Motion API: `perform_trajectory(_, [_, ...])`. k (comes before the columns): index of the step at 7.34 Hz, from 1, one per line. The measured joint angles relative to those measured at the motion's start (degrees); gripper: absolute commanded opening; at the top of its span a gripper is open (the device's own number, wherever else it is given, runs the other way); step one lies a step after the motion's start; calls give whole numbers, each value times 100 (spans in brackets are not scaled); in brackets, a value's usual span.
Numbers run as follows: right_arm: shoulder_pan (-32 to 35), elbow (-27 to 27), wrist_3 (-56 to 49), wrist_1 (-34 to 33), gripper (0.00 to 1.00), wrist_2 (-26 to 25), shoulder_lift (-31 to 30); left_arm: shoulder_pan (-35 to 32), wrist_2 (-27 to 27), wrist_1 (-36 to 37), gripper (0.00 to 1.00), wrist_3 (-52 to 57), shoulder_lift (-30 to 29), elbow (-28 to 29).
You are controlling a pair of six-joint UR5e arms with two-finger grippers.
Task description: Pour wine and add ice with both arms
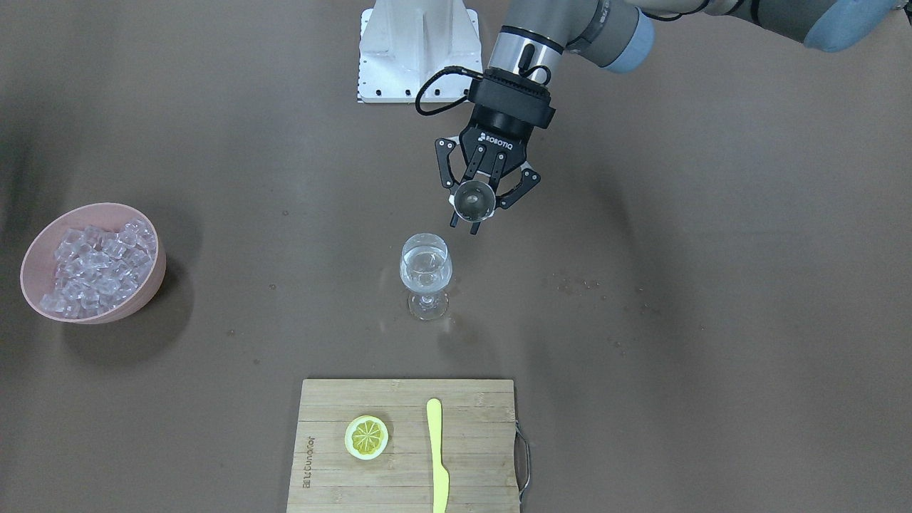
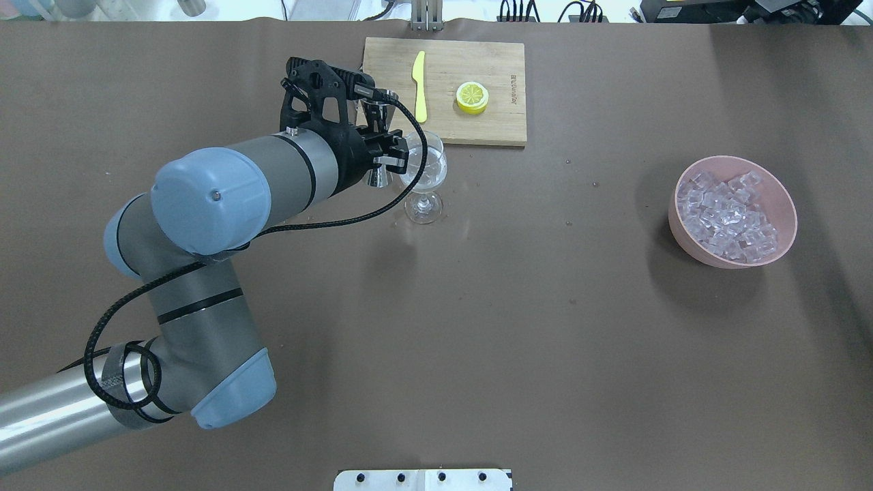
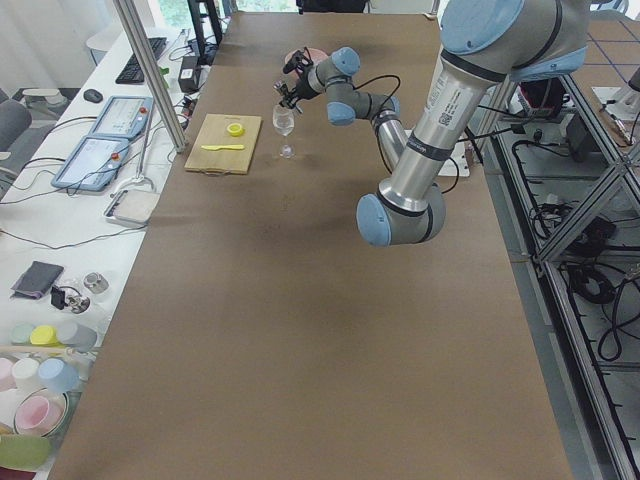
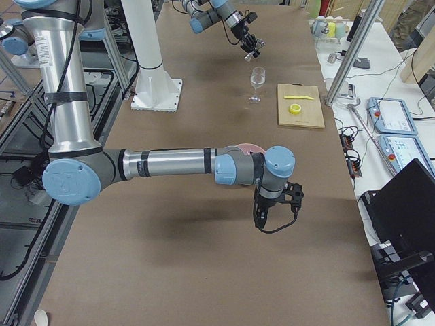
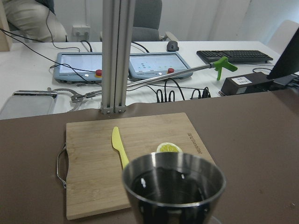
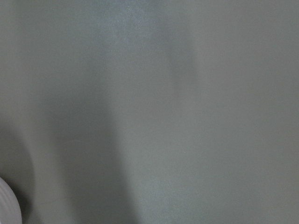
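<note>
My left gripper [image 1: 474, 206] is shut on a small metal jigger [image 1: 475, 199], which it holds above the table close beside the rim of the wine glass [image 1: 425, 274], on the robot's side. In the left wrist view the jigger [image 5: 174, 189] fills the lower middle, its inside dark. The glass stands upright and holds a little clear wine [image 1: 425, 279]. The ice [image 1: 100, 265] fills a pink bowl [image 1: 153, 281] far off on the right arm's side. My right gripper [image 4: 275, 204] shows only in the exterior right view, near the bowl; it is wide open.
A wooden cutting board [image 1: 470, 427] with a lemon slice [image 1: 366, 436] and a yellow knife [image 1: 437, 456] lies just beyond the glass. The white mounting base [image 1: 417, 50] stands at the robot's edge. The right wrist view is a grey blur.
</note>
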Motion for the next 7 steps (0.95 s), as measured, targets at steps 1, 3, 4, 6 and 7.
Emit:
perform_trajectory(1, [-6,-3,1,-1,100,0,10,-39,-258,151,0,114,-3,-58])
perform_trajectory(3, [-11,-6,9,-5,100,2,28,-198,-853,751,0,294,-34,-272])
perform_trajectory(4, [-13,-2,17,-4,100,6,43,-228,-951,900,0,322,-41,-314])
perform_trajectory(6, [-13,1,32,-7,100,14,105,-230,-997,1019,0,335,-54,-304])
perform_trajectory(7, [-13,1,35,-7,100,16,124,-223,-1001,1033,0,337,-69,-261])
